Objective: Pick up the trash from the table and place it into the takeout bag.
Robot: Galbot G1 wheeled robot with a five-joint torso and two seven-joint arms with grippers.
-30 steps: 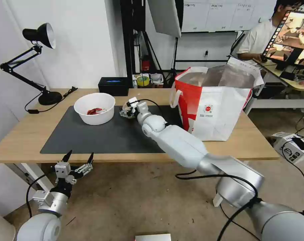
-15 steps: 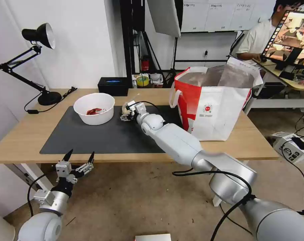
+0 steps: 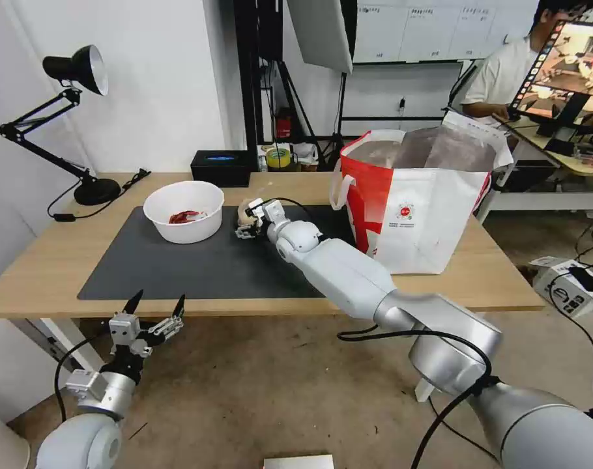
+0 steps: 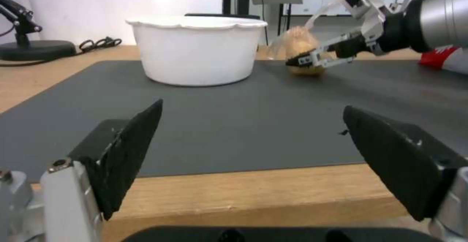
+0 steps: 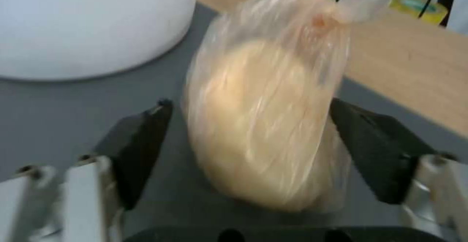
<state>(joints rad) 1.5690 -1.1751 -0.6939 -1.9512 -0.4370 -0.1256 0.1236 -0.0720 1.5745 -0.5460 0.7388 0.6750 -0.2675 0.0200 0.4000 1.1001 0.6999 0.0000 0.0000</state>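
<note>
Head view: right end effector [image 3: 247,223] lowered since a second ago, centre frame on worktop [image 3: 42,260] mat.

Left wrist view: left end effector [image 4: 253,161] spread, idle, foreground.

Right wrist view: knotted bag [image 5: 265,99] straddled, fingers [image 5: 141,150] not yet clamped; grasp judged imminent.

R arm stretched fwd, right gripper [image 3: 247,222] fingers apart, left gripper [image 3: 154,311] low, fingers spread
</note>
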